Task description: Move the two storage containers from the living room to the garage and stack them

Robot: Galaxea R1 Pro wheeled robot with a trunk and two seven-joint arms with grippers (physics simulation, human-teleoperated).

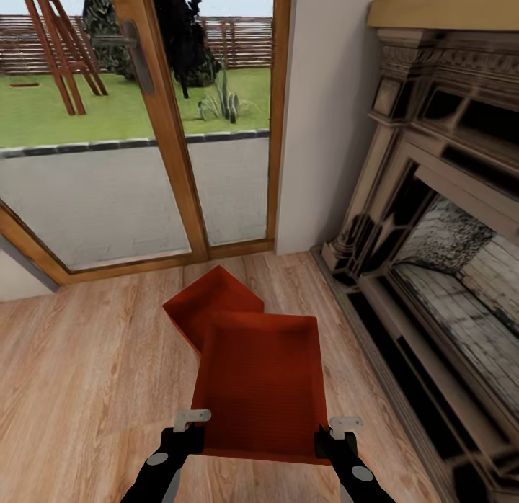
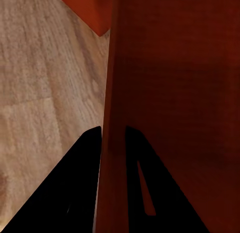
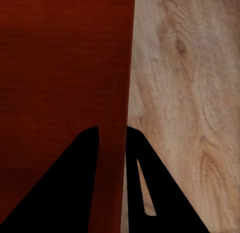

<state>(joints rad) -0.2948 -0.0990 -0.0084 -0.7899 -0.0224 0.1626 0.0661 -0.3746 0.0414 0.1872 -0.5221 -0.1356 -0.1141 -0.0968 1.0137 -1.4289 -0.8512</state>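
Near container (image 1: 263, 384) empty, overlapping far container (image 1: 209, 301) — both jaws clamping walls.

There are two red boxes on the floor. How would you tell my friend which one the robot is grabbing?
Find the big dark fireplace and look at the wood floor beside it, below the glass doors. Two rust-red storage containers overlap there. The one being grabbed is the nearer container, which partly hides the farther container; the left gripper and right gripper pinch its side walls.

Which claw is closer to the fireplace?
Right. The right claw grips the bin's wall on the fireplace side; the left claw grips the opposite wall.
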